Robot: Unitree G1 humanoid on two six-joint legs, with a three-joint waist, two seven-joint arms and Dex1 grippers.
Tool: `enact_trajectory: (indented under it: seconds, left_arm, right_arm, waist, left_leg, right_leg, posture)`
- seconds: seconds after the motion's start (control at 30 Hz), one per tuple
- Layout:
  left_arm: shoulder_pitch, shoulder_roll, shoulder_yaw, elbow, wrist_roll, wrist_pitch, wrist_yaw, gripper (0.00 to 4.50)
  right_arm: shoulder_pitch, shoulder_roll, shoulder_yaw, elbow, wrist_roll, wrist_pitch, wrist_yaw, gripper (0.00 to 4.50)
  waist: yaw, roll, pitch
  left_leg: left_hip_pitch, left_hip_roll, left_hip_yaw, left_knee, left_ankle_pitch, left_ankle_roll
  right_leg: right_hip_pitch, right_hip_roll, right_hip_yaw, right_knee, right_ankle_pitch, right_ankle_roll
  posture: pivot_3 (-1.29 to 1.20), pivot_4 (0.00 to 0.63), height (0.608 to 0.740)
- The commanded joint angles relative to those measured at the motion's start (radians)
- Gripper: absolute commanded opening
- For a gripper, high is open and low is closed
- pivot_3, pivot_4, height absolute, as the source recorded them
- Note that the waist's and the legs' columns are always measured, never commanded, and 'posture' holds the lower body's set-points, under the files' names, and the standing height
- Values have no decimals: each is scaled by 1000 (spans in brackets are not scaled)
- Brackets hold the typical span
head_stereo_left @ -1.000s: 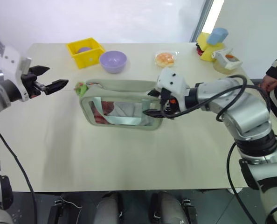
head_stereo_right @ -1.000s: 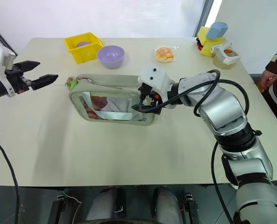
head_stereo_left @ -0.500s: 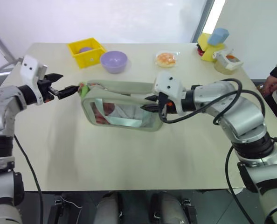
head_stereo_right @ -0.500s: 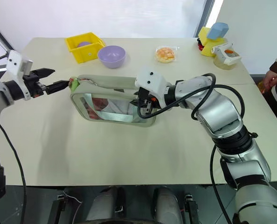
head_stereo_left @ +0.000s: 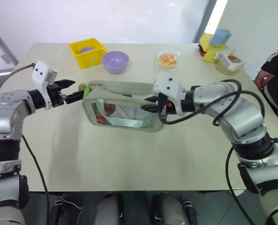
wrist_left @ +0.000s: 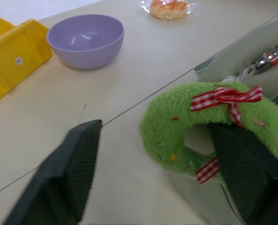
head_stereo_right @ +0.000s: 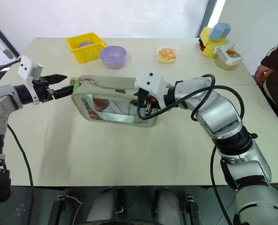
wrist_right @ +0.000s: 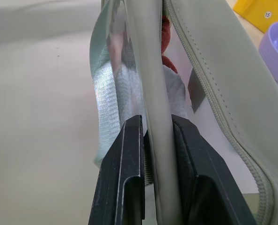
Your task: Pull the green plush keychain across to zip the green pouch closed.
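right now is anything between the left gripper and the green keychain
Nothing visible stands between them. The left gripper is already at the green plush keychain, fingers open with one over its middle and the other off to its side. The right gripper is shut on the green pouch edge.

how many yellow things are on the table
2: a yellow bin at the far left beside the purple bowl, and a yellow object with a blue top at the far right corner. The bin may hide something smaller behind it.
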Motion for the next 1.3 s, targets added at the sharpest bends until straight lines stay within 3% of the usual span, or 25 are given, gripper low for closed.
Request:
enact_trajectory:
  seconds: [0.03, 0.1, 0.47, 0.57, 0.77, 0.87, 1.03, 1.07, 1.3]
  left_arm:
    - [-39, 19, 18, 1, 2, -14, 0, 1732]
    - [-47, 32, 21, 0, 3, -8, -4, 864]
    - [-158, 118, 27, -133, -150, 177, -135, 864]
    - [-189, 42, -58, -211, -110, 130, -100, 864]
    - [-237, -39, -113, -139, 9, 14, 0, 864]
    - [-249, -47, -112, -131, -6, 7, -25, 1680]
    - [-251, 34, -88, -182, -47, 73, -100, 4255]
    - [-251, 59, -85, -188, -54, 86, -117, 4438]
    - [-219, 245, -33, -187, -73, 139, -214, 4438]
  right_arm:
    - [-19, 6, -10, -1, -8, -22, -10, 800]
    - [-20, 8, -10, 5, -9, -25, -13, 800]
    - [-30, 17, -6, 52, -25, -66, -14, 800]
    - [-28, 34, -7, 62, -30, -74, -26, 800]
    - [-9, 56, -14, 44, -28, -55, -55, 800]
    - [-1, 56, -15, 34, -24, -51, -62, 800]
    - [12, 60, -11, 32, -25, -52, -75, 800]
    - [14, 61, -10, 33, -24, -54, -76, 800]
    - [18, 66, -4, 46, -27, -79, -70, 800]
  waist:
    - [0, 0, 0]
    - [0, 0, 0]
    - [1, 0, 0]
    - [4, 0, 0]
    - [-5, 0, 0]
    - [-2, 0, 0]
    - [-4, 0, 0]
    - [-4, 0, 0]
    - [-4, 0, 0]
  left_leg:
    - [0, 0, 0, 0, 0, 0]
    - [0, 0, 0, 0, 0, 0]
    - [0, 0, 0, 0, 0, 0]
    - [1, 0, -1, 0, 0, 0]
    - [1, 0, -1, 0, 0, 0]
    - [1, 0, -1, 0, 0, -1]
    - [1, 0, -1, 1, 0, 0]
    - [1, 0, -1, 0, 0, 0]
    - [1, 0, -1, 0, 0, 0]
  right_leg:
    - [0, 0, 0, 0, 0, 0]
    - [0, 0, 0, 0, 0, 0]
    - [0, 0, 0, 0, 0, 0]
    - [2, 0, 0, 0, 0, 0]
    - [1, 0, 0, 0, 0, 0]
    - [1, 1, 0, 0, 0, 0]
    - [1, 1, 0, 0, 0, 0]
    - [1, 1, 0, 0, 0, 0]
    - [1, 1, 0, 0, 0, 0]
  posture:
    - [0, 150, 739]
    - [0, 150, 739]
    - [0, 150, 739]
    - [0, 150, 739]
    - [0, 150, 739]
    - [0, 150, 739]
    - [0, 150, 739]
    - [0, 150, 739]
    - [0, 150, 739]
